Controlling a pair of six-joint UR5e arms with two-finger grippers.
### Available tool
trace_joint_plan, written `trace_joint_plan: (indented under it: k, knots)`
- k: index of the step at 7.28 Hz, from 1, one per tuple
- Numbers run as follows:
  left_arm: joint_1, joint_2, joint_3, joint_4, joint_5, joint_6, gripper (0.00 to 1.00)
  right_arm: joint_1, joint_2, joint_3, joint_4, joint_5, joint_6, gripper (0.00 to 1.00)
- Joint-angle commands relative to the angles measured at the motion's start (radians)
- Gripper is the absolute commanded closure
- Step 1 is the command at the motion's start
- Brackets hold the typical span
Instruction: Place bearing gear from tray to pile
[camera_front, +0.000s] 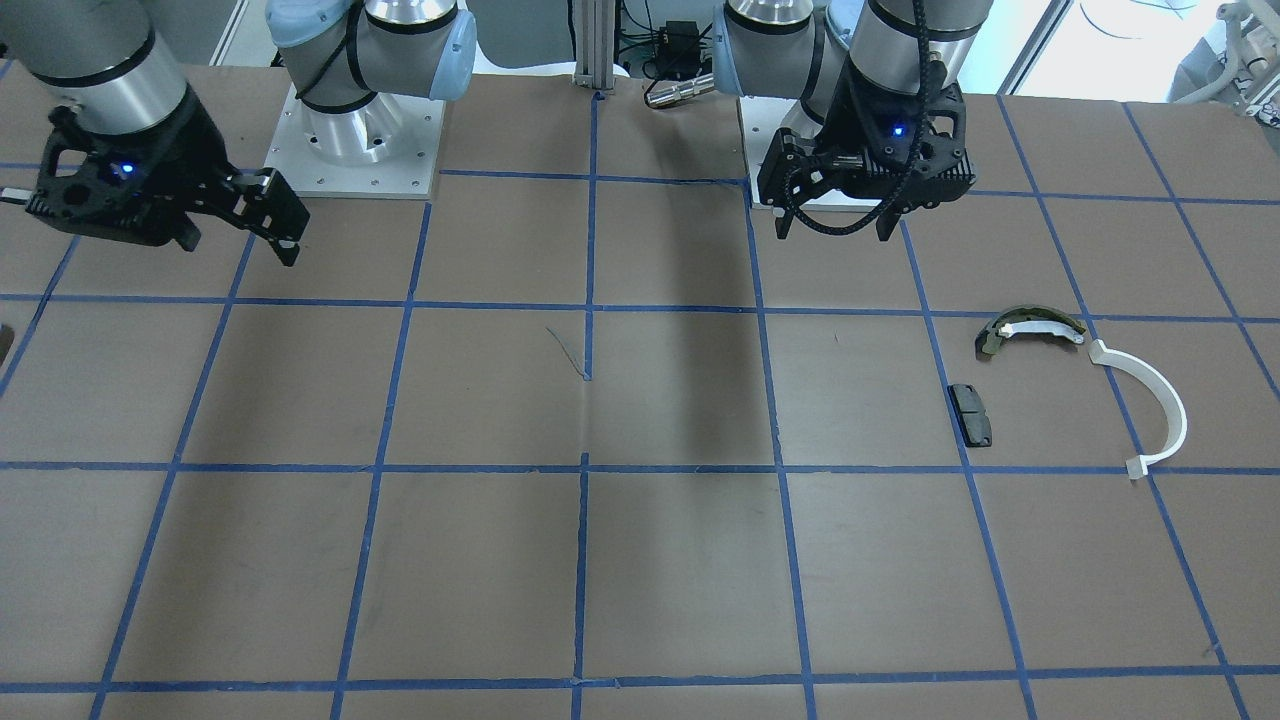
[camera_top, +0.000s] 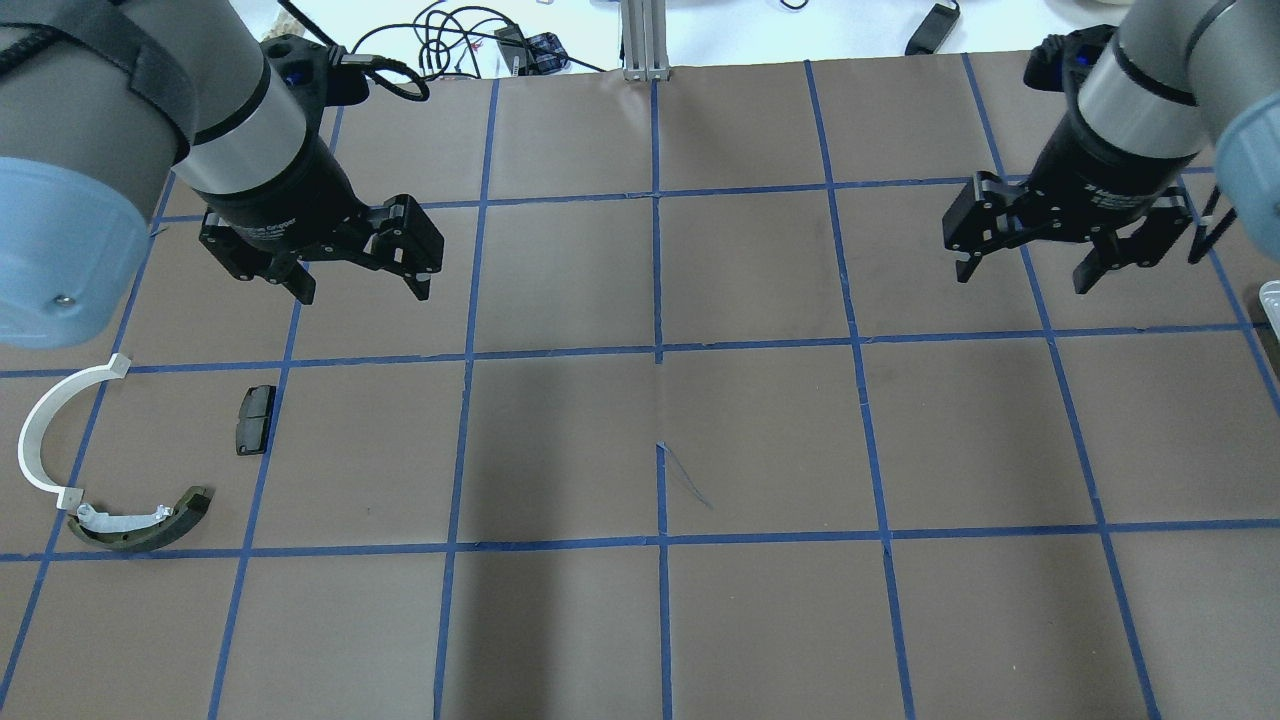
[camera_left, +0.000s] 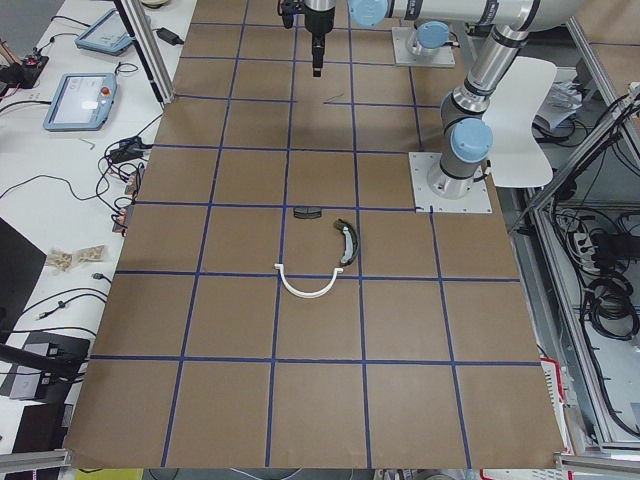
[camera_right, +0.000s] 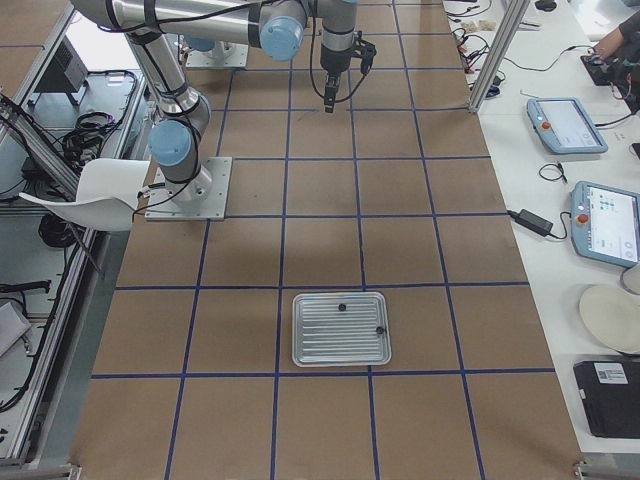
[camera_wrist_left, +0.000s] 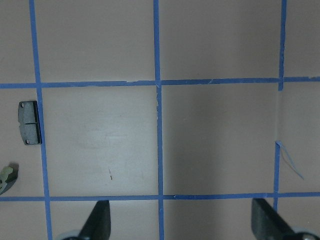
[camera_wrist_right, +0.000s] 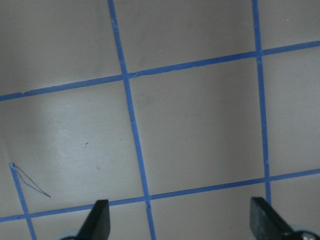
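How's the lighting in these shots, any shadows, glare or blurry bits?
Front-facing view: a dark shadow band runs down the middle of the table. Overhead view: sharp, with fainter dark patches mid-table. Right wrist view: a pale glare patch at left; the fingertips of the right gripper are blurred at the bottom edge. Left wrist view: evenly lit, slightly soft.

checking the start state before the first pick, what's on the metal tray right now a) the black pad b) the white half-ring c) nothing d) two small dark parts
d: in the exterior right view the tray holds two small dark parts and nothing else.
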Motion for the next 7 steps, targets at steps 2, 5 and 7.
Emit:
trace_joint_plan:
  k: [2, 5, 7]
  knots:
    - [-0.001, -0.002, 0.001, 0.000, 0.005, 0.002, 0.00, -0.211, 0.078, -0.004, -0.042, -0.025, -0.332, 0.00]
    - [-0.001, -0.002, 0.000, -0.002, 0.003, 0.002, 0.00, -0.435, 0.159, -0.012, -0.129, -0.032, -0.611, 0.00]
    - [-0.001, -0.001, 0.001, 0.000, 0.005, 0.003, 0.00, -0.561, 0.266, -0.019, -0.279, -0.055, -0.783, 0.00]
